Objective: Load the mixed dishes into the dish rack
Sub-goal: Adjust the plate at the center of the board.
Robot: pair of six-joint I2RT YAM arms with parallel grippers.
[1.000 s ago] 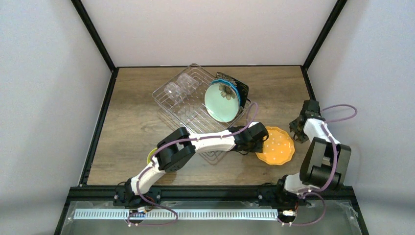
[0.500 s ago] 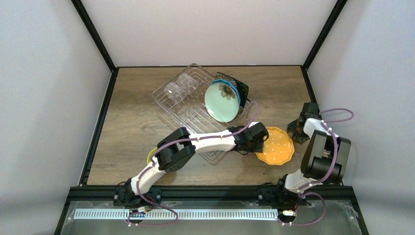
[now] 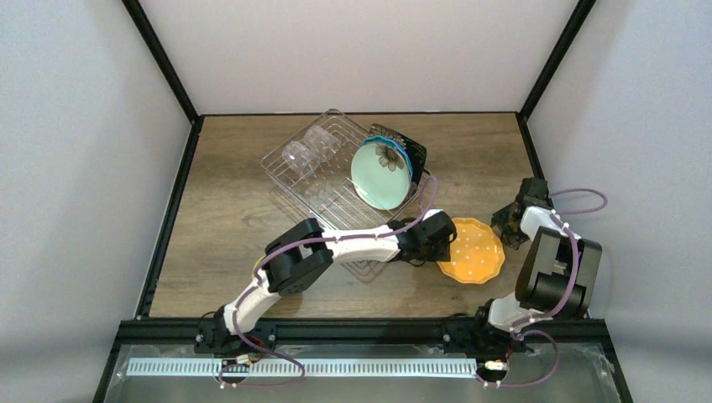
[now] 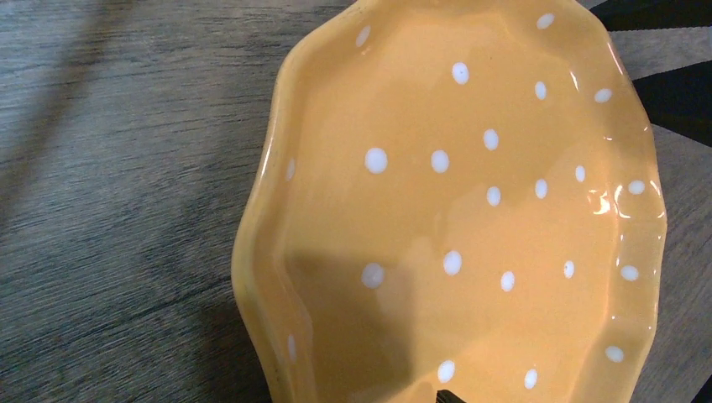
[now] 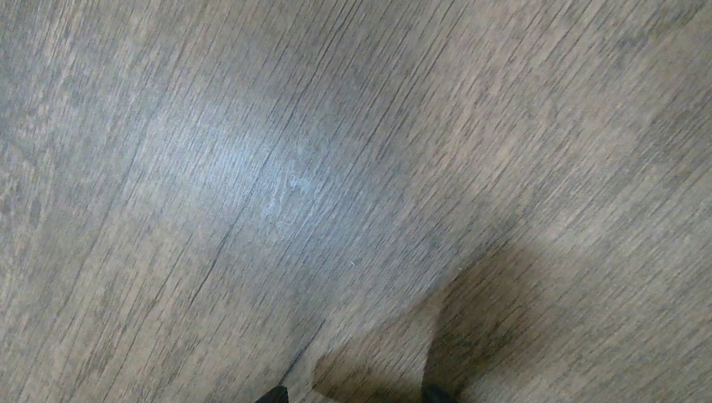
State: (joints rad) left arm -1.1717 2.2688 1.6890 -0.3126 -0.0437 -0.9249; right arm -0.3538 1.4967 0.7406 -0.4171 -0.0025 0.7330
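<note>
- Jaws first: my left gripper (image 3: 447, 240) is wide open and holds nothing. It hangs low at the edge of the orange plate (image 4: 470, 210).
- The orange plate has white dots. It lies flat on the table (image 3: 227, 218), right under and in front of my left jaws.
- My right gripper (image 3: 510, 220) is open and empty too. It is just past the far side of the plate, with only bare wood below its jaws.
- I think the step now is picking up this plate.
- Next, I need one finger under the wavy rim and one on top, then a gentle squeeze. The plate lies flat, so it may slide away.
- Farther off, to the side of my left jaws, is the dish rack (image 3: 285, 164). The mint plate (image 3: 382, 174), teal plate (image 3: 409, 168) and black plate (image 3: 413, 151) stand in it. The clear glass (image 3: 295, 154) lies at its far end.
- The yellow-green bowl (image 3: 256, 269) peeks out by my left elbow, well behind my jaws and not in the rack.
</note>
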